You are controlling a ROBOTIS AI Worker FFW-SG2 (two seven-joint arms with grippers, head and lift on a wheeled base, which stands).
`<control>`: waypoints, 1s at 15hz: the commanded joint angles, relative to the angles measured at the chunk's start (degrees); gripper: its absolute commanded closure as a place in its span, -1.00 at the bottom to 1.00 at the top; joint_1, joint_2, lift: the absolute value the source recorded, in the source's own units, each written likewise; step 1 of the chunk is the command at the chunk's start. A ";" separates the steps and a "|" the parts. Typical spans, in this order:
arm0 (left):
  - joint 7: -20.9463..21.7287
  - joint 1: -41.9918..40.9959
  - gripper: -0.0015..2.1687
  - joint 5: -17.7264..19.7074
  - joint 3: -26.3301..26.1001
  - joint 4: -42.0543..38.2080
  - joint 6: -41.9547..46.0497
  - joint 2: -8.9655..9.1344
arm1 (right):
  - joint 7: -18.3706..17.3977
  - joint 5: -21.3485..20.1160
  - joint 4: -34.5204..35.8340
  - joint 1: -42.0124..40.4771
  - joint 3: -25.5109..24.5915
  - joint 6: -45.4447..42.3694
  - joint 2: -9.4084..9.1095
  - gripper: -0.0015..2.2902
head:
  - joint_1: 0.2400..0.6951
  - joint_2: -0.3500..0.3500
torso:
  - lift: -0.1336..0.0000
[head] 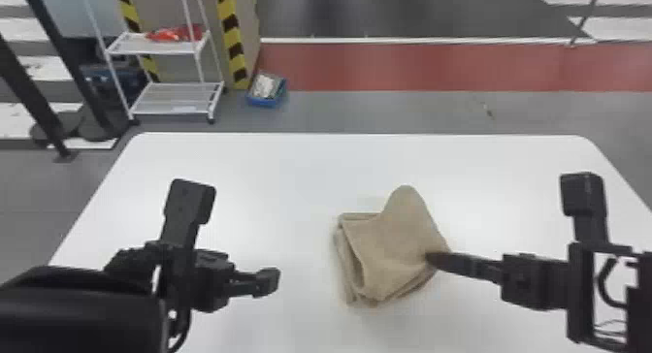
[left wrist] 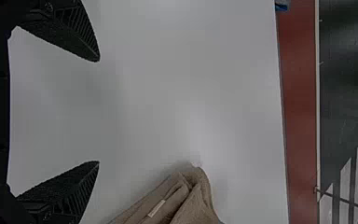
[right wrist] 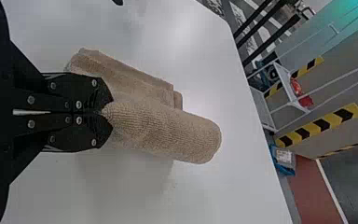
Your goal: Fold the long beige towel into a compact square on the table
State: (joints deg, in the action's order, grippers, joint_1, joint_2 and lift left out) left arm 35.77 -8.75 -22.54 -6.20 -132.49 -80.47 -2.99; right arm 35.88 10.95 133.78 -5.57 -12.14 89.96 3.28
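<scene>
"Towel [head: 398,252] first: where is it, and which gripper's nearer?"

"It's on the white table [head: 291,165], folded into a small bundle, with its upper layer humped up toward the far side. The right gripper [head: 431,260] is at the towel's right edge, its fingers pressed together and pinching a bit of it."

"And the other?"

"The left gripper [head: 231,239] is well apart, off the towel's left side, fingers spread, nothing between them."

"Which way does the towel run?"

"The hump points roughly away from the robot. The layers below look about as wide as they are long, so I wouldn't swear to a long axis. What counts is that the towel lies leftward of the right gripper. I'd say that arm should ease the pinched part down flat, then let go softly, or the hump may set as a crease. The square looks nearly made."

"Surface and room?"

"White table spreads around the towel on every side. Past it, farther off, runs a red floor strip [head: 436,66]. Beyond the towel and to its left are a blue bin [head: 266,103] and a white rack [head: 155,47] with a red item [head: 174,34] on its shelf."
</scene>
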 commanded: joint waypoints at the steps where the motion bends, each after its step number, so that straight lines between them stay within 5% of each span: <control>1: 0.00 -0.04 -0.91 0.21 0.22 -0.05 0.00 -0.09 | 0.07 -0.06 -0.36 0.47 -4.29 0.12 0.59 0.29 | 1.00 0.07 | -0.86; 2: 0.00 -0.04 -0.91 0.30 0.13 -0.05 0.17 -0.18 | 0.07 -1.37 -3.00 2.32 -5.17 0.12 1.47 -0.15 | 1.00 0.05 | -0.86; 3: 0.00 -0.04 -0.91 0.30 -0.13 0.03 0.70 -0.18 | -0.11 -2.96 -5.28 3.90 -6.05 0.12 1.55 -0.84 | 1.00 0.00 | -0.86; 4: 0.00 -0.04 -0.91 0.30 -0.48 -0.05 0.52 -0.18 | 0.07 -3.48 -6.16 4.51 -7.11 0.12 1.55 -1.00 | 1.00 -0.11 | -0.86; 10: 0.00 -0.30 -0.91 0.30 -0.48 -0.14 0.52 -0.18 | 10.26 -8.32 -3.17 3.72 -11.24 0.12 4.54 -0.91 | 1.00 -0.34 | -0.86; 12: 0.00 -0.30 -0.91 0.13 -0.57 -0.14 0.52 -0.09 | 15.27 -10.95 -2.56 2.93 -12.56 0.12 4.98 -0.70 | 1.00 -0.38 | -0.86; 14: 0.09 -0.21 -0.91 0.13 -0.66 -0.14 0.52 -0.09 | 23.01 -18.07 -2.56 2.58 -12.29 0.12 6.83 0.38 | 1.00 -0.43 | -0.86; 15: 0.09 -0.21 -0.91 0.13 -0.66 -0.14 0.52 -0.09 | 24.94 -21.15 -2.56 2.32 -11.94 0.12 6.91 0.74 | 1.00 -0.44 | -0.86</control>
State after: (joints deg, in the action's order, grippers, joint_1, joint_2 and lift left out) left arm 35.85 -8.98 -22.41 -6.80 -132.63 -79.94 -3.08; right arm 59.41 -5.53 131.23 -2.94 -24.49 89.96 9.60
